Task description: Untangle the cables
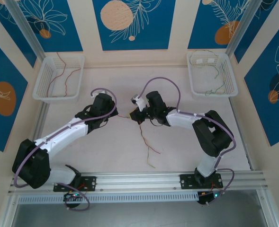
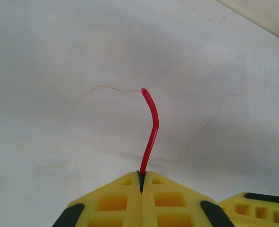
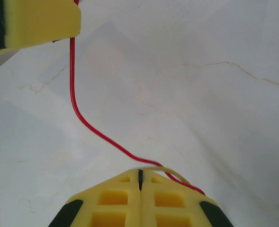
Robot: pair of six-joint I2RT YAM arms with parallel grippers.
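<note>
My left gripper [image 2: 141,174] is shut on a red cable [image 2: 152,127], whose short free end curls up past the tips. Near the table's middle, my left gripper [image 1: 117,114] and right gripper [image 1: 134,115] face each other, almost touching. The right gripper [image 3: 140,171] is shut on a pale yellow-green cable [image 3: 175,174] that bends off to the right at its tips. The red cable [image 3: 82,120] runs from the left gripper's finger [image 3: 35,23] down past those tips. Below both grippers, the tangled cables [image 1: 144,140] trail over the table toward the near edge.
A white basket [image 1: 56,98] at the back left holds red cables [image 1: 66,78]. Another white basket [image 1: 215,94] at the back right holds yellow-green cables [image 1: 216,75]. An aluminium rail [image 1: 139,178] runs along the near edge.
</note>
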